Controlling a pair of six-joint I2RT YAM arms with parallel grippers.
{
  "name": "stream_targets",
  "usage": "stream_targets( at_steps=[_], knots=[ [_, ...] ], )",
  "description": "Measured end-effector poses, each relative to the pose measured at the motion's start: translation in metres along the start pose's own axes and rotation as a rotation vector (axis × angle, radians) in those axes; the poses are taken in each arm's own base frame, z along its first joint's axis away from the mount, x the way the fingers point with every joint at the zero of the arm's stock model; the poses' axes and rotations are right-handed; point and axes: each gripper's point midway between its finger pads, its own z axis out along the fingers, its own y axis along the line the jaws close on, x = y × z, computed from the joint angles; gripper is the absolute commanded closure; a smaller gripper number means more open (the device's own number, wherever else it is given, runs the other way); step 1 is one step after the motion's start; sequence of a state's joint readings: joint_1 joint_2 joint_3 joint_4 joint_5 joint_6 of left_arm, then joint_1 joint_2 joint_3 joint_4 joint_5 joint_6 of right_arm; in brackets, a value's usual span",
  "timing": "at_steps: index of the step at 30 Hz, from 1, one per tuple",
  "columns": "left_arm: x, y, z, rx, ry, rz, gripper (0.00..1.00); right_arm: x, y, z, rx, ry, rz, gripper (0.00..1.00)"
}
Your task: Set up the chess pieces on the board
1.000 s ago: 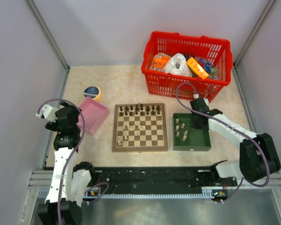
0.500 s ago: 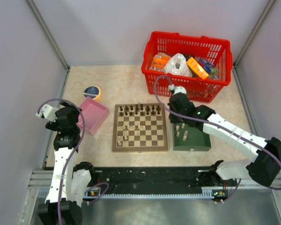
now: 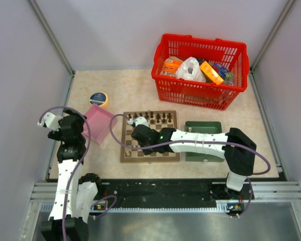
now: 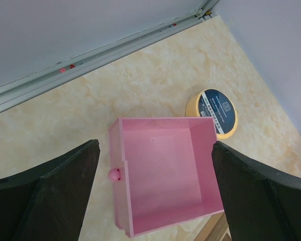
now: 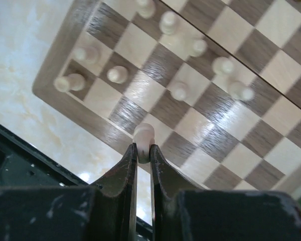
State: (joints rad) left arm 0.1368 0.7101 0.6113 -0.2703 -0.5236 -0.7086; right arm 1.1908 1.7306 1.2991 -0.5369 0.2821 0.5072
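Black rail (image 3: 165, 188) across lower frame, then beige marbled table (image 3: 130, 90), grey walls round it. R gripper (image 5: 143, 150) clenched on cream piece (image 5: 144, 134), lower centre of wrist view, over board (image 5: 140, 95) by its edge row. Rounded head pokes past tips, body hidden btwn fingers. L gripper (image 4: 154, 145) spread wide, empty, above pink box (image 4: 160, 170). Red basket (image 3: 163, 40) upper right, well apart.

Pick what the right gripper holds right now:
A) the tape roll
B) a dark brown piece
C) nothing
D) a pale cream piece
D: in the right wrist view the right gripper is shut on a pale cream piece, whose rounded top shows between the gripper's tips, above the board.
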Motion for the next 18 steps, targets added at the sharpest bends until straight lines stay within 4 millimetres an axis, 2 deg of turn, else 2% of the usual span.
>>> stream_targets(
  at_steps=[6,18],
  knots=[
    [-0.002,0.001,-0.001,-0.005,-0.011,-0.003,0.01,-0.007,0.031,0.013,-0.039,-0.013,-0.029,0.94],
    [-0.004,0.003,0.000,-0.013,-0.016,-0.004,0.01,0.001,0.055,0.034,-0.075,0.028,-0.062,0.93]
  ],
)
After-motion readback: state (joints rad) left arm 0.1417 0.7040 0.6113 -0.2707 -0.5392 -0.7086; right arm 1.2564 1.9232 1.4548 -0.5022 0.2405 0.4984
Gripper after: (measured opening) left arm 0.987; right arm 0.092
